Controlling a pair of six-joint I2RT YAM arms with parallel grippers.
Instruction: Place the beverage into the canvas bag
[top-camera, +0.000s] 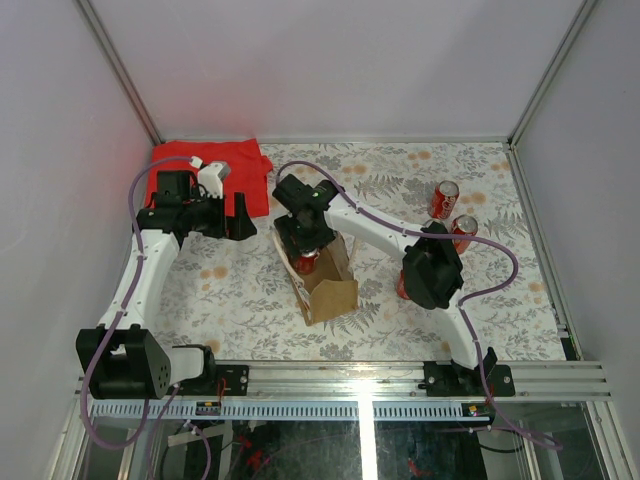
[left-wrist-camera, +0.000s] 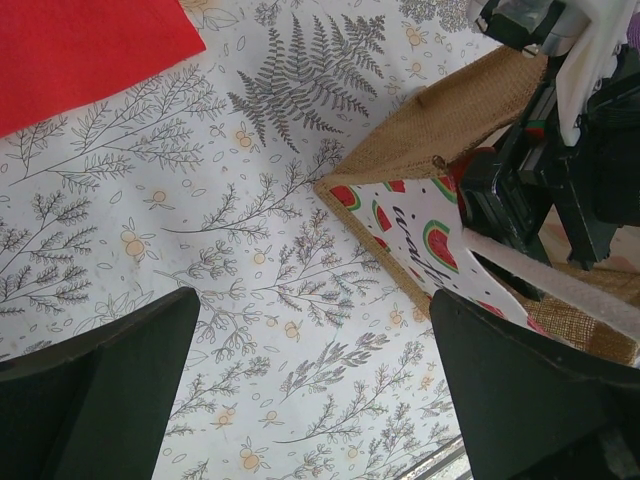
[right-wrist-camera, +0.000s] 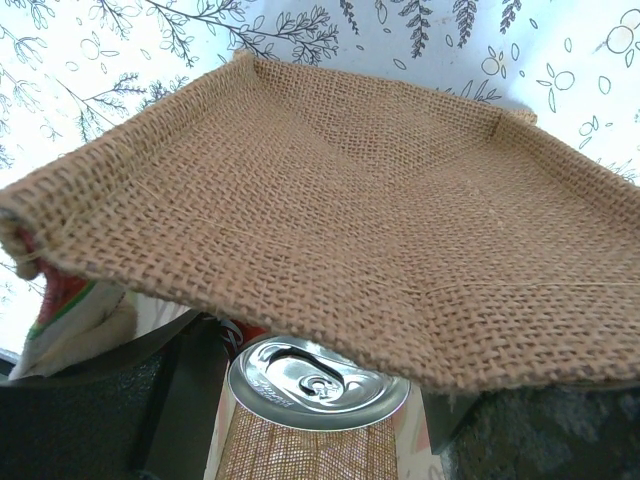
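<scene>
Right wrist view gives me the beverage (right-wrist-camera: 318, 385) first: a silver can top with its pull tab, low in the middle of the frame, facing straight up at the lens. Its long axis therefore runs along the reach of the right claw (right-wrist-camera: 320, 430). The can sits directly under that wrist, between the two dark fingers in the lower left and lower right corners. The jaws stand part way in, one on each side of the can. I read that as clamped on it, though the pad contact itself is hidden.

The burlap wall of the canvas bag (right-wrist-camera: 350, 200) fills the middle of that frame and sags across just above the can. In the top external view the red can shows inside the bag's mouth at frame centre, under the right wrist. I cannot tell whether its base touches the bag's floor, and I see nothing else in the bag. My judgement is that the coming move is straight down along the can's axis, clear of that loose wall, then release.

The left claw (left-wrist-camera: 315, 320) is spread wide with nothing between its fingers. It sits just upper left of the bag, beside the red cloth (top-camera: 240, 160). Two spare cans (top-camera: 443, 198) stand on the worktop (top-camera: 400, 330) at upper right, well apart from the bag.
</scene>
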